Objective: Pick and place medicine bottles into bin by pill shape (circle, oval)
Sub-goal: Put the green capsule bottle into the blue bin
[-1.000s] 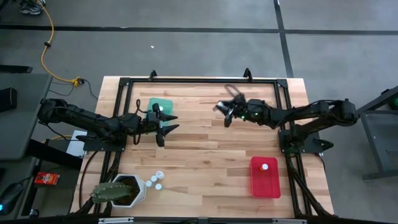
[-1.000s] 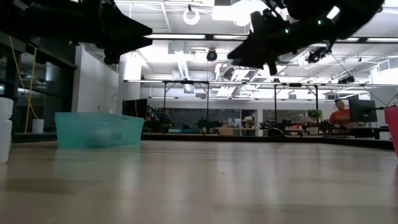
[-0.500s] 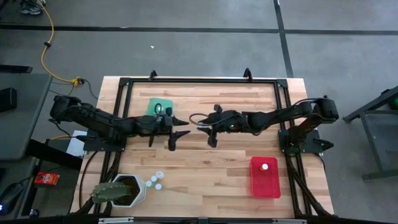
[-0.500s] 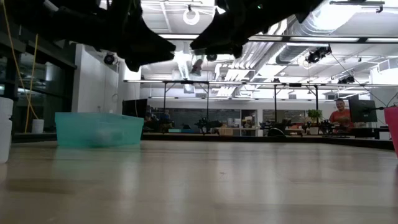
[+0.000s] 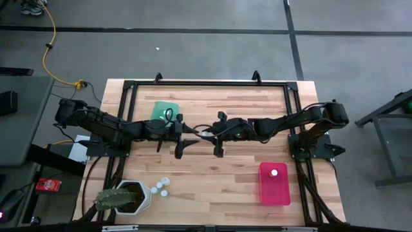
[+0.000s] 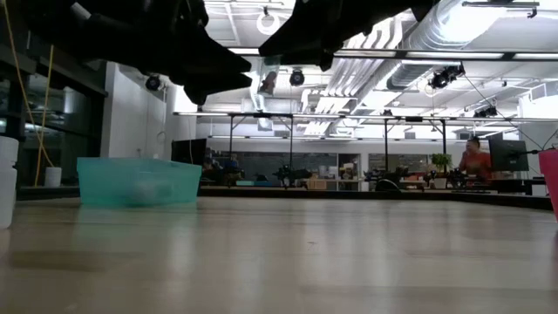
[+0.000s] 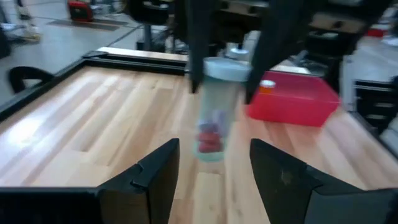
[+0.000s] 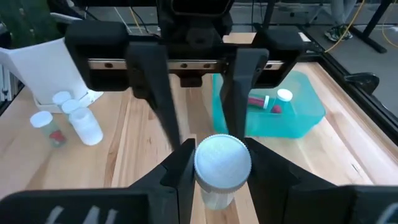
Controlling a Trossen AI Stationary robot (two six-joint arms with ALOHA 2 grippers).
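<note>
My right gripper (image 5: pixel 210 134) is shut on a small medicine bottle (image 7: pixel 214 118) with a pale cap and red pills inside, held above the middle of the table. My left gripper (image 5: pixel 192 135) is open and faces it from the table's left. Its fingers (image 7: pixel 155 180) stand short of the bottle and touch nothing. The teal bin (image 5: pixel 162 109) at the far left holds two bottles. The red bin (image 5: pixel 267 190) at the near right holds one bottle (image 5: pixel 274 172). Four more bottles (image 5: pixel 161 187) stand by the white cactus pot (image 5: pixel 125 196). My right gripper pinches the bottle at its cap end (image 8: pixel 222 163) between its two fingers (image 8: pixel 180 168), one on each side. The fingers come from the table's right. The bottle is upright, cap up, with its body below the fingers (image 7: pixel 211 140), lifted clear of the table.
A black frame (image 5: pixel 129 87) runs round the table's edges. The white pot with the cactus stands at the near left corner. Bare wood lies between the two bins. A person (image 6: pixel 475 161) shows far off in the room behind.
My right gripper has swung from the table's far right toward the left and near side, to the table's middle. My left gripper has gone from beside the teal bin toward the right. The two now face each other closely, with the bottle between them.
</note>
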